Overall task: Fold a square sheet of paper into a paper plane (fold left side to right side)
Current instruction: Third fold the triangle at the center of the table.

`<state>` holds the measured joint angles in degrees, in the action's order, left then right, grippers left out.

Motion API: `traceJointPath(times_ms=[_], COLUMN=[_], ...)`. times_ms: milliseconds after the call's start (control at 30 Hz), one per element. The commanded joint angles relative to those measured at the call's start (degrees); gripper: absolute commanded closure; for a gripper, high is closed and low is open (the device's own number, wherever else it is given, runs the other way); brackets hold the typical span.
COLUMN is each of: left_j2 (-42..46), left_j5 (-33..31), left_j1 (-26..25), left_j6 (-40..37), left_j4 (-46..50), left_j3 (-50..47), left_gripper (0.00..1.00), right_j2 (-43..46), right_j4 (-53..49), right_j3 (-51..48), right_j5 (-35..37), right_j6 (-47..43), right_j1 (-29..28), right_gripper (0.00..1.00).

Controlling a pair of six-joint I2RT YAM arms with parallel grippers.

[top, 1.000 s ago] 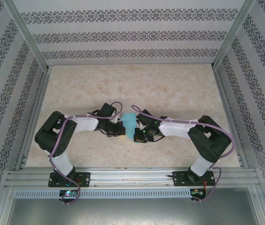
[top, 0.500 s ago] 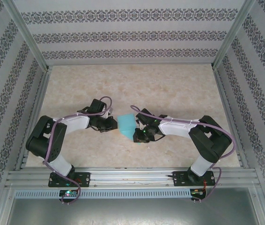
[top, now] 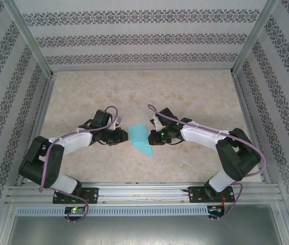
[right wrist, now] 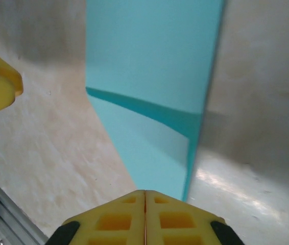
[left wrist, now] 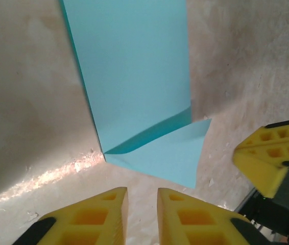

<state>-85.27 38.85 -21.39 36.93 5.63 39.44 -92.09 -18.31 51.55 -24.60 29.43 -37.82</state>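
Drawn back from the smooth, half-folded square sheet of paper [top: 140, 138], left fingers [left wrist: 96, 217] sit slightly parted, right fingers [right wrist: 119, 219] closed.

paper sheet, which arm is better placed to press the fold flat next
Right, probably: the right gripper is shut, tips at the raised flap of the sheet of paper, ready to press it down. The left gripper stands slightly open, short of the sheet.

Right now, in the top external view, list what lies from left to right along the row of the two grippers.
left arm → left gripper → folded turquoise paper → right gripper → right arm
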Motion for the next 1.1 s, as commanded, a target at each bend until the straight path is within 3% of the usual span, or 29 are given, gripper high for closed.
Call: traceJointPath(times_ms=[0,433,700,1067], left_j2=[-1.3,-5.0,-9.5,-13.6], left_j5=[2.3,3.6,3.7,2.9], left_j1=[-0.8,-4.2,-8.3,-9.7], left_j6=[2.6,3.8,5.4,6.4], left_j4=[-4.6,-6.6,-9.2,-11.7], left_j3=[-0.9,0.0,2.2,4.3], left_gripper=[0.8,0.83,0.84,0.87], right_j2=[-3.2,-8.5,-10.6,-11.5], right_j4=[3.0,2.9,0.5,-2.4], right_j3=[0.4,0.0,-0.5,-0.4], right_j5=[-2.6,-0.1,1.7,3.8], right_j6=[1.1,3.1,4.1,3.9], right_j1=[-2.2,-2.7,-3.6,-4.1], right_gripper=[0.93,1.0,1.0,1.0])
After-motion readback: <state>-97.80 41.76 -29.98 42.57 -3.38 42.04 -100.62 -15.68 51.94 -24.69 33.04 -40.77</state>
